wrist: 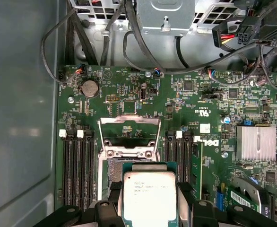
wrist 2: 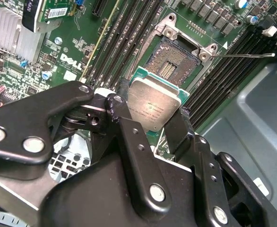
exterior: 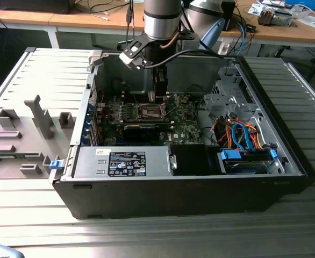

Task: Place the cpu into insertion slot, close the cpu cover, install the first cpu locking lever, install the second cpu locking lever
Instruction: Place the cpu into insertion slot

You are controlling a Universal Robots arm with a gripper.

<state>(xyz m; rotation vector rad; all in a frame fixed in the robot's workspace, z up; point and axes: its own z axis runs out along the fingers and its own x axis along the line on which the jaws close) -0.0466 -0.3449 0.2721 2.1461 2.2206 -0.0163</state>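
So the exterior view gives you the big picture: the black gripper (exterior: 157, 92) reaches down into the open black metal computer case (exterior: 190, 199), right above the green motherboard (exterior: 187, 126). You can't make out what it's carrying from there, though.

Both wrist views sort that out. The fingers are closed onto two opposite edges of the flat square silvery-grey cpu (wrist 2: 153, 108), pinching it between them.

The second wrist view shows the small square brownish-gold insertion slot (wrist 2: 172, 60) bare, plus a thin metal locking lever (wrist 2: 242, 55) sticking out sideways. The first wrist view adds the thin metal-frame cpu cover (wrist: 129, 122), flipped open at the slot's far end.

The cpu's metal top faces up. It's square, so it has no real long axis, and its edges run parallel to the long black memory slots (wrist: 77, 165). It overlaps the slot's near edge, and I can't tell if they're touching.
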